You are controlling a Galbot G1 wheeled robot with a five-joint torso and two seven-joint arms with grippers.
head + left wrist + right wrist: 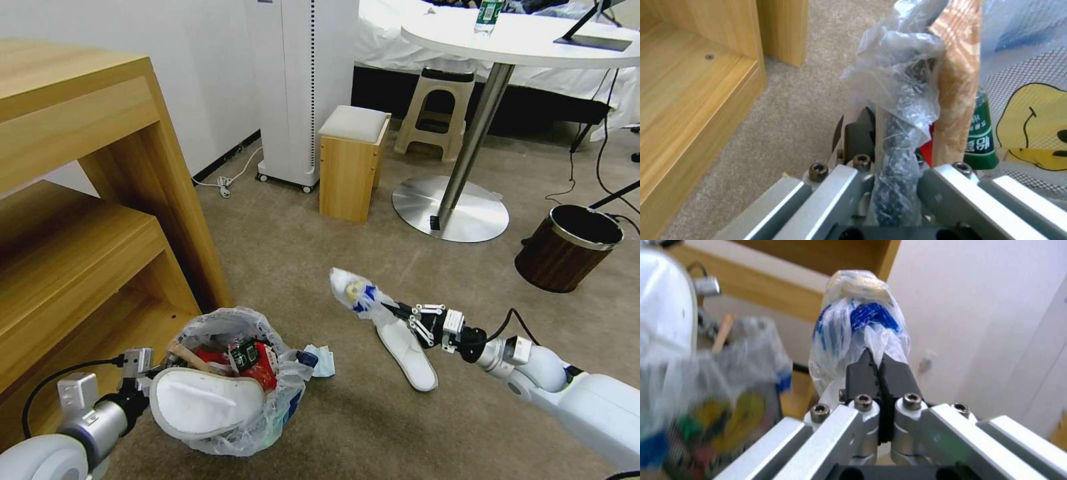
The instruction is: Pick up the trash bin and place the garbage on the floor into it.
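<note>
The trash bin (230, 427), mesh with a crinkly clear bag, sits low at my left. It holds a white slipper (200, 400), red wrappers (263, 367) and a wooden stick (187, 357). My left gripper (150, 373) is shut on its bagged rim (896, 156), with a green bottle (980, 140) just inside and a yellow cartoon figure printed on the mesh. My right gripper (400, 312) is shut on a blue-and-white piece of garbage in clear plastic (357, 293) (862, 323), held above the floor (300, 267) to the right of the bin. A second white slipper (408, 350) lies under it; a light-blue mask (322, 360) lies beside the bin.
A wooden shelf unit (100, 200) stands close on the left. Farther off are a small wooden box stool (350, 163), a white tower appliance (300, 87), the round table's steel base (450, 207), a plastic stool (437, 110) and a wood-brown metal-rimmed bin (570, 247) at right.
</note>
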